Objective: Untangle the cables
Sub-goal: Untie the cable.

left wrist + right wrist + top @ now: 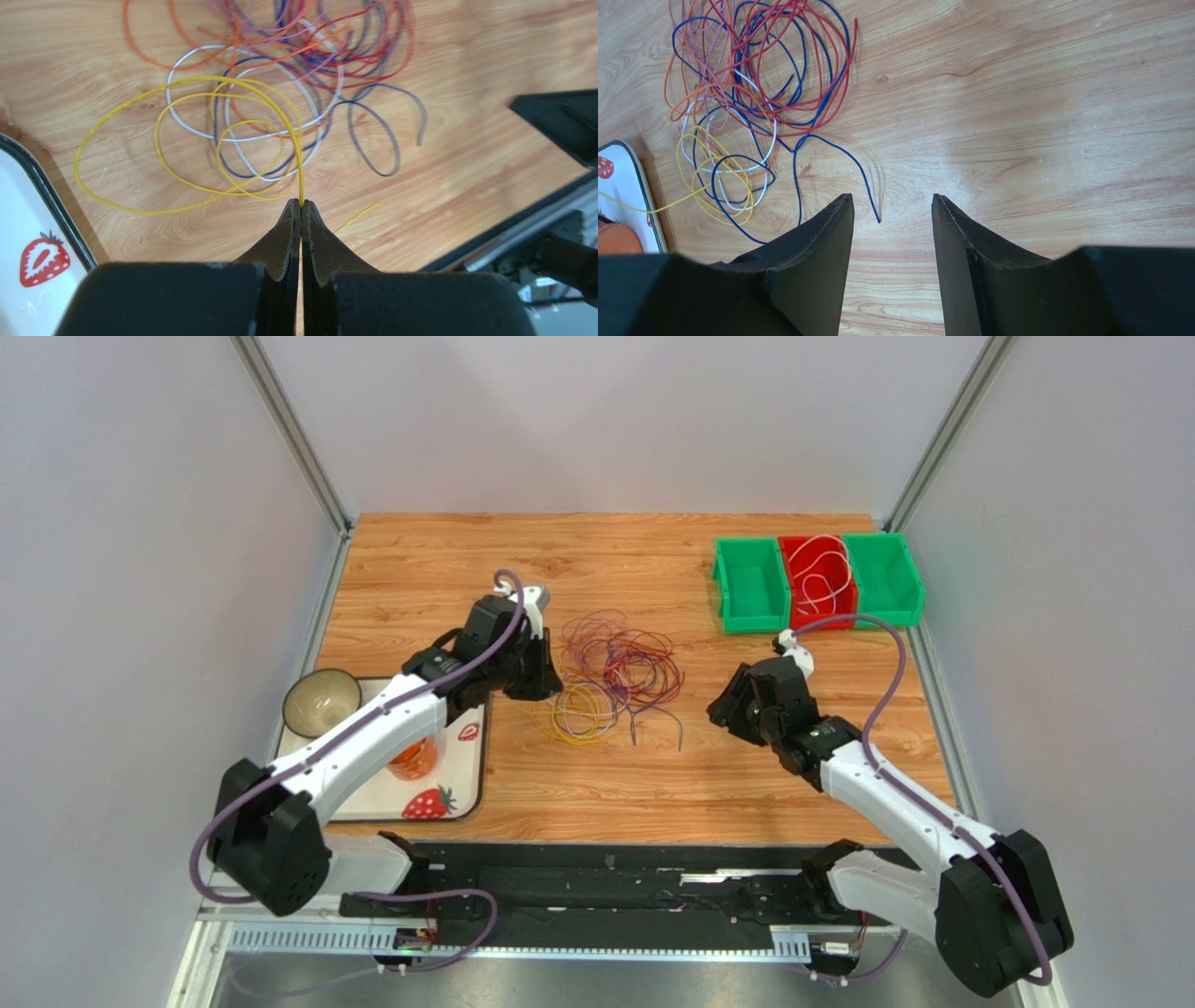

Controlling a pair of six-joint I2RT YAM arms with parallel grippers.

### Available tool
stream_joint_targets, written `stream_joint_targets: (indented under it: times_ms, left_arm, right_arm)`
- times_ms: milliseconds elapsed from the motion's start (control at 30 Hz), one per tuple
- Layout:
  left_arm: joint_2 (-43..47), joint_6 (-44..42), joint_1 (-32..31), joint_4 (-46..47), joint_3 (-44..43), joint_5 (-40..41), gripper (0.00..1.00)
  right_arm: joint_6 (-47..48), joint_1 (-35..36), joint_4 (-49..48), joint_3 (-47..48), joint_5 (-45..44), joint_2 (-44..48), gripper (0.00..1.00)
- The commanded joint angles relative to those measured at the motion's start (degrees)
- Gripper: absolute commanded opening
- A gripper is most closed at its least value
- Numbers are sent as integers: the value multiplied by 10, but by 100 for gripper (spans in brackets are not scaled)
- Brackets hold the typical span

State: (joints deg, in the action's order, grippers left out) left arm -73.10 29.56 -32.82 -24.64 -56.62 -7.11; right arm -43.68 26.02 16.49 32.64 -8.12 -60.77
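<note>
The cables (617, 672) lie as a loose tangle of red, purple, blue, white and yellow loops at the table's middle. My left gripper (302, 204) is shut on a yellow cable (210, 91) whose loops lie over the tangle's near side; in the top view this gripper (540, 682) is at the tangle's left edge. My right gripper (892, 199) is open and empty, just right of the tangle (752, 77), with a loose blue cable end (868, 189) on the wood just ahead of its fingertips. In the top view it (727, 707) sits right of the cables.
A white strawberry-print tray (460, 787) lies at the left with a bowl (320, 700) and an orange thing on it. Green and red bins (817, 581) stand at the back right; the red one holds a white cable. Tray edge shows in the left wrist view (42, 210).
</note>
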Motion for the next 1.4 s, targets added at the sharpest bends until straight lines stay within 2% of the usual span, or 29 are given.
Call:
stream_joint_targets:
  times_ms: [0, 133, 267, 467, 767, 967, 1367]
  left_arm:
    - [-62, 19, 0, -5, -28, 41, 0]
    - [-127, 20, -1, -31, -56, 52, 0]
    - [-176, 16, 0, -30, -59, 58, 0]
    - [-212, 17, 0, -5, -40, 60, 0]
    - [-228, 4, 18, 13, -37, 20, 0]
    - [-209, 6, 39, 54, -6, -19, 0]
    - [-207, 5, 43, 62, 0, -26, 0]
  right_arm:
    - [18, 15, -25, 11, 15, 9, 49]
    - [49, 46, -16, 44, 18, 20, 49]
    - [88, 65, -30, 85, 95, 5, 49]
    - [150, 92, -16, 197, 185, -123, 50]
    - [169, 119, 2, 334, 232, -338, 52]
    - [169, 132, 23, 400, 225, -433, 53]
    - [146, 139, 28, 444, 222, -510, 54]
